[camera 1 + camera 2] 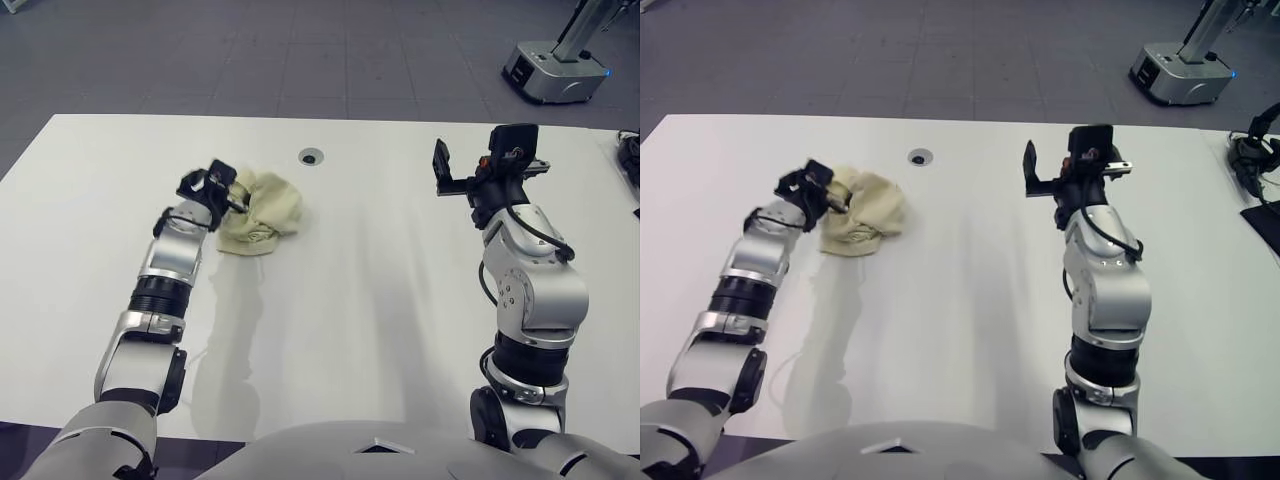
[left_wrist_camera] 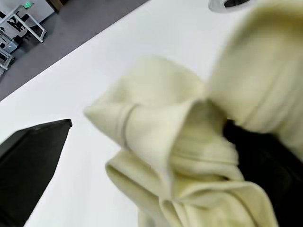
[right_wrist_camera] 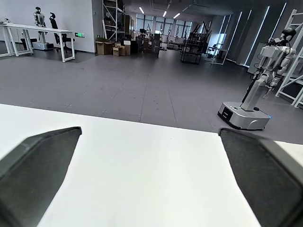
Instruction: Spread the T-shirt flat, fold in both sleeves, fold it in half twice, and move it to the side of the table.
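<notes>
On the white table [image 1: 380, 300] the T-shirt [image 1: 262, 212] lies crumpled at the far left — nothing is spread or folded yet. The left gripper [image 1: 215, 186] is open against it; the right gripper [image 1: 478, 157] hangs open, well apart.

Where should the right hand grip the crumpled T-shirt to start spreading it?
Pinch the loose outer fold on the right side of the T-shirt, coming from the right. It lies bunched, with the left hand at its left edge, so pulling apart should open it.

Pale yellow T-shirt [image 1: 265, 210], crumpled in a heap, lies on the table [image 1: 380, 290].
</notes>
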Available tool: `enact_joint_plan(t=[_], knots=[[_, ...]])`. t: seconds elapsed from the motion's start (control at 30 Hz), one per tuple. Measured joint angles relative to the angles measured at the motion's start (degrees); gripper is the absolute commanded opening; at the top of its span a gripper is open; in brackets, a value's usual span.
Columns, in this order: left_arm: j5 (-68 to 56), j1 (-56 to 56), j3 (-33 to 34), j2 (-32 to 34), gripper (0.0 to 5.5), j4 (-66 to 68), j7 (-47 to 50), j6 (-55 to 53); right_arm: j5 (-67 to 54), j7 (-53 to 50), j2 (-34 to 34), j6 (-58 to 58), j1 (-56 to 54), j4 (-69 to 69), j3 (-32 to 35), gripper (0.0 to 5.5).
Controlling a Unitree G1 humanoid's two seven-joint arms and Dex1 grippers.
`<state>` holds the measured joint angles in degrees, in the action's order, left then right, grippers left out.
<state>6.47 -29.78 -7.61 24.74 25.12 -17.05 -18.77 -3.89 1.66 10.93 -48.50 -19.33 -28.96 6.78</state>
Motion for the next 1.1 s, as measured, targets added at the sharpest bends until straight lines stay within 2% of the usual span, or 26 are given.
enact_joint_plan(t=[0.1,0.23,0.5,0.63,0.73,0.87,1.1], knots=[[-0.64,4.41,-0.85,-0.70,5.40,-7.65,-2.12,-1.38,-0.58,2.96,1.59,-0.50,0.12,0.06,-0.94,5.37],[-4.51,13.42,-2.66,-5.43,5.40,-24.47,-3.93,-9.01,-4.96,15.57,10.38,-4.57,2.37,0.01,-7.03,5.37],[-6.98,21.45,-3.83,-7.73,5.40,-43.39,-3.43,-22.44,-14.28,30.78,21.67,-12.03,0.79,-1.77,-8.59,5.37],[-11.18,20.87,-0.74,-9.32,5.40,-51.94,-3.53,-28.98,-19.53,36.14,22.61,-14.25,-3.93,-0.84,-9.90,5.37],[-13.59,20.71,0.98,-8.08,5.40,-56.39,-4.84,-32.95,-22.05,38.82,22.61,-15.20,-6.94,2.17,-11.48,5.37],[-18.65,17.82,7.16,-5.86,5.40,-59.23,-7.38,-36.57,-22.49,41.81,22.15,-13.92,-10.80,9.58,-15.74,5.37],[-22.38,7.21,18.13,-2.80,5.40,-53.25,-6.89,-36.41,-21.89,46.16,21.85,-9.70,-12.00,16.12,-21.94,4.23]])
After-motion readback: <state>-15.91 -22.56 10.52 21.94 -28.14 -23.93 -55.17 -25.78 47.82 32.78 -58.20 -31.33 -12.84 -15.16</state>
